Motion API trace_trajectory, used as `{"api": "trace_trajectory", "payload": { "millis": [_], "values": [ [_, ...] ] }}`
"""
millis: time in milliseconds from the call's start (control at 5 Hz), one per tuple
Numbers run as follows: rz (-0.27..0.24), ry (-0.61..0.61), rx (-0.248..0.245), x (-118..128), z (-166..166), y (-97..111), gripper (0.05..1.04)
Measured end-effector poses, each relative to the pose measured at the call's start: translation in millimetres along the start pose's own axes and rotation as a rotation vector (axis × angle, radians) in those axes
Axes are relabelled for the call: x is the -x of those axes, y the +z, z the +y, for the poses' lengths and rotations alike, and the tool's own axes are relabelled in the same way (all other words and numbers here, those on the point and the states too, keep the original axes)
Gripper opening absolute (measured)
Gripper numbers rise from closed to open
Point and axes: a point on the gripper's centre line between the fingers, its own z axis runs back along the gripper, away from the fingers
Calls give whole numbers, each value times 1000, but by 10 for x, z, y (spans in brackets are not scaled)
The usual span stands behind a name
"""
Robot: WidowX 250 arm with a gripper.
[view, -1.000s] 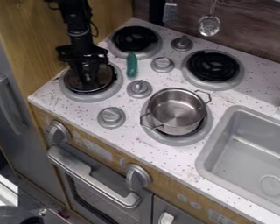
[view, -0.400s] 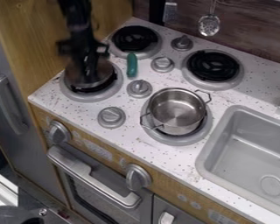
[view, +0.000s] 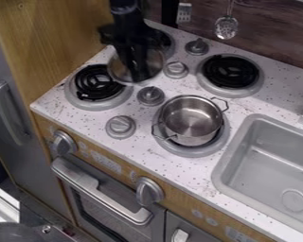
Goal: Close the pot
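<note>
One gap — lid (view: 119,71) to pot-rim (view: 191,96)

Black robot arm (view: 125,16), dark along its whole visible length. Upper part: narrow, upright-sided, roughly cylindrical. Below that, body broadens into a blocky black section, wider than the part above, outline uneven, a stubby black projection jutting out at image left. End effector (view: 139,74) also black, long and slim, narrowing toward its lower end. Smaller fittings too indistinct to tell.
</note>
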Motion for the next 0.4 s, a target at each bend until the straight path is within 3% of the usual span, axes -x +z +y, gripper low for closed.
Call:
{"api": "trace_trajectory", "payload": {
  "millis": [200, 400],
  "values": [
    [56, -113, 6, 304, -370, -120, 271],
    [82, -181, 0, 490, -586, -220, 271]
  ]
}}
